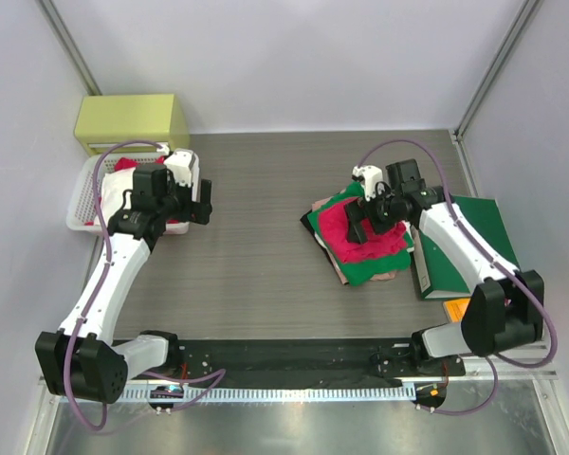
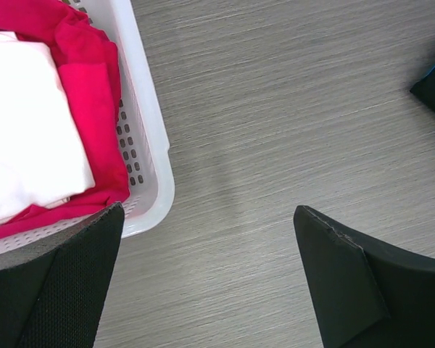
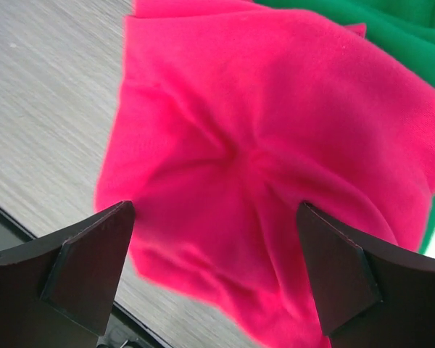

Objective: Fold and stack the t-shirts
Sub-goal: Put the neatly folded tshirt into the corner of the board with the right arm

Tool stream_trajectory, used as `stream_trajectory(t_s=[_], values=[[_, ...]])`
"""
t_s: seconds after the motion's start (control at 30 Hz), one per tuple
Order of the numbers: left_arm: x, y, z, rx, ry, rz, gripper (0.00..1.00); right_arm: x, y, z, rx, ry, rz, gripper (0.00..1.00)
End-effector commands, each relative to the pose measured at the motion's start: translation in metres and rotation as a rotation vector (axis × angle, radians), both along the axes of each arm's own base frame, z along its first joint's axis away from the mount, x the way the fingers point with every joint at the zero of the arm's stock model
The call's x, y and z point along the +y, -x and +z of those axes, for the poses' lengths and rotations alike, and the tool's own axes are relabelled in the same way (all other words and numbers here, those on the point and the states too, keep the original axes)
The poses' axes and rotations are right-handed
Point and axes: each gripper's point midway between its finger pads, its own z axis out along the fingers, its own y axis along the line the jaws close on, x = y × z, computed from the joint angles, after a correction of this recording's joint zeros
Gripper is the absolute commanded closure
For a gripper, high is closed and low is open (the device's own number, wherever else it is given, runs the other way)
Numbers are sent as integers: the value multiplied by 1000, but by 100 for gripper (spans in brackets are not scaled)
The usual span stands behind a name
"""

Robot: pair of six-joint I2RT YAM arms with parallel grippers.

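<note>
On the tabletop (image 1: 266,265), seen from above, the pile sits toward 3 o'clock. A black shirt is at the bottom with a pale beige-pink shirt on it, a green shirt (image 1: 360,270) lies over it, and a pinkish-red shirt (image 1: 356,242) is on top. I'd call it at least four shirts stacked, though the top one looks rumpled and the edges don't line up. The dark-green folder (image 1: 450,270) lies at the pile's 3 o'clock, partly under my right arm (image 1: 465,246). That arm's jaws stand released above the red shirt, gripping nothing.

At 9 o'clock is the white basket (image 2: 156,167), holding more red cloth (image 2: 87,80) and a white piece (image 2: 29,123). So I judge there is more to fold. My left arm (image 1: 104,275) holds its jaws spread and empty at the basket's 3 o'clock edge. A yellow-green box (image 1: 133,118) stands at the basket's 12 o'clock; I can't see inside it.
</note>
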Motion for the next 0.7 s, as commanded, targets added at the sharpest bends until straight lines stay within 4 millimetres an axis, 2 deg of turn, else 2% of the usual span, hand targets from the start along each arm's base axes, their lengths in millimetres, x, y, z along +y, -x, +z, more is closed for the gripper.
stream_trajectory(t_s=[0.0, 0.07, 0.1, 0.13, 0.2, 0.3, 0.53, 0.63, 0.67], values=[[3, -11, 16, -61, -7, 7, 0, 5, -20, -23, 23, 10, -24, 0], [4, -10, 13, -57, -10, 9, 0, 6, -18, -42, 75, 10, -38, 0], [5, -10, 13, -59, -18, 7, 0, 6, -11, -59, 131, 16, -33, 0], [5, -10, 13, -61, -22, 10, 0, 6, -9, -66, 155, 17, -36, 0], [6, -9, 13, -63, -24, 9, 0, 6, -1, -79, 199, 22, -31, 0], [5, -11, 17, -72, -23, 7, 0, 6, 2, -81, 200, 22, -25, 0], [5, -12, 14, -64, -22, 11, 0, 10, 4, -64, 161, 9, 10, 0], [6, -9, 10, -62, -24, 8, 0, 14, 1, -29, 66, -14, 27, 0], [6, -9, 12, -69, -28, 7, 0, 13, 1, -7, 8, -26, 24, 0]])
